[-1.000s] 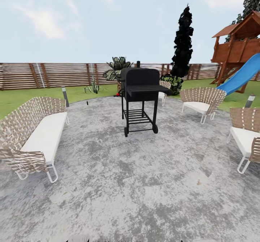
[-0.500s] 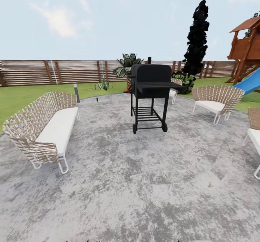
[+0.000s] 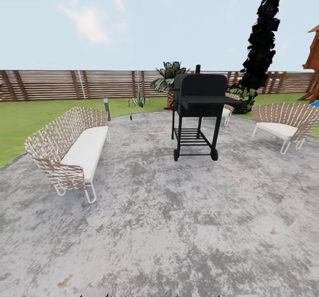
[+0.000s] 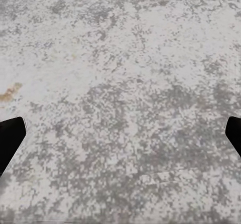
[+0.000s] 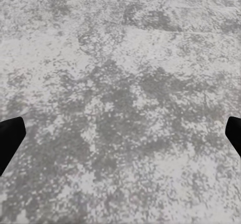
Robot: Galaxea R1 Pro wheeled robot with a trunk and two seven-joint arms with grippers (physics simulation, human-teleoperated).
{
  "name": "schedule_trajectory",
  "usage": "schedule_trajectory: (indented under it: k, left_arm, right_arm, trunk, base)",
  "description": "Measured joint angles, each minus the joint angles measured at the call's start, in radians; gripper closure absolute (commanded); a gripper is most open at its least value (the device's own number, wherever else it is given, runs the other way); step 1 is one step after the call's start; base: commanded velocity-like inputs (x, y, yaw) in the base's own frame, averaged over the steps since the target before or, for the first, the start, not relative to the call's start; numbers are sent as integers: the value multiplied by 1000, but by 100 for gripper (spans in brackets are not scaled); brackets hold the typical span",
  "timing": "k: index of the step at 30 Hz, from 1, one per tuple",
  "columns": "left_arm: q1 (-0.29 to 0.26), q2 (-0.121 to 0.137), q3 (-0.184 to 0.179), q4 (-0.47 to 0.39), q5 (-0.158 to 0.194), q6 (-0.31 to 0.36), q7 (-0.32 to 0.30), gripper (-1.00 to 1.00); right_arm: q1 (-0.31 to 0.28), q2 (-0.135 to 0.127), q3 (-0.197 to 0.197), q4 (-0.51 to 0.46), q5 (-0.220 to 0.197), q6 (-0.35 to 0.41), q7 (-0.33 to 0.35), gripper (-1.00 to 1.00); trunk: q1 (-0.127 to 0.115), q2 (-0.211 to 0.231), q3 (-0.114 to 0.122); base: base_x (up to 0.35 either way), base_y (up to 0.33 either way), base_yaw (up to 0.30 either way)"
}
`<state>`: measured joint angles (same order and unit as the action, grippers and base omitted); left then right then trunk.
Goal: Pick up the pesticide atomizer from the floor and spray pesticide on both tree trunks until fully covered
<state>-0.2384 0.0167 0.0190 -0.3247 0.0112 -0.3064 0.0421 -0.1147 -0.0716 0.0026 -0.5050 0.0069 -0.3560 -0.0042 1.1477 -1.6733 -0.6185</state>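
Where the grey mottled paving point(image 3: 168, 226) spreads across the head view, one black barbecue grill point(image 3: 197, 111) stands on a wheeled frame near the middle, its lid down, so whatever it may hold cannot be seen; the open rack under it is bare. One long woven sofa point(image 3: 71, 148) with a white cushion sits to the left of the grill, well apart from it. Two woven chairs show: one point(image 3: 285, 122) at the right, and another point(image 3: 227, 109) partly hidden behind the grill. One short lamp post stands at the paving's far edge, just behind the sofa, with a small dark object on the paving beside it.

Beyond the paving lies the green lawn point(image 3: 26, 119) of the garden, closed off by a brown slat fence point(image 3: 62, 84). One narrow dark cypress point(image 3: 261, 40) rises at the right, a low bush point(image 3: 241, 95) at its foot. A broad-leaved plant point(image 3: 170, 76) stands behind the grill and a small spiky plant point(image 3: 139, 100) to its left. A corner of a wooden play frame point(image 3: 313, 62) shows at the right edge.

The left tool point(image 4: 120, 133) hangs over bare paving with its fingers point(image 4: 10, 136) spread wide and nothing between them. The right tool point(image 5: 120, 136) likewise is spread wide over paving, its fingers point(image 5: 10, 133) at the edges of its view.
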Motion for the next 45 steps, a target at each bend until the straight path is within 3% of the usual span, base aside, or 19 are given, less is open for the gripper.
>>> schedule_trajectory:
  k: [31, 45]
  left_arm:
    - [0, 0, -1, 0, 0, 0, 0, -100]
    - [0, 0, -1, 0, 0, 0, 0, -100]
  right_arm:
    - [0, 1, -1, 45, -1, -1, 0, -100]
    - [0, 1, -1, 44, -1, -1, 0, -100]
  trunk:
    - [119, -217, -136]
    - [173, -315, -184]
  base:
    - [0, 0, 191]
    - [0, 0, 29]
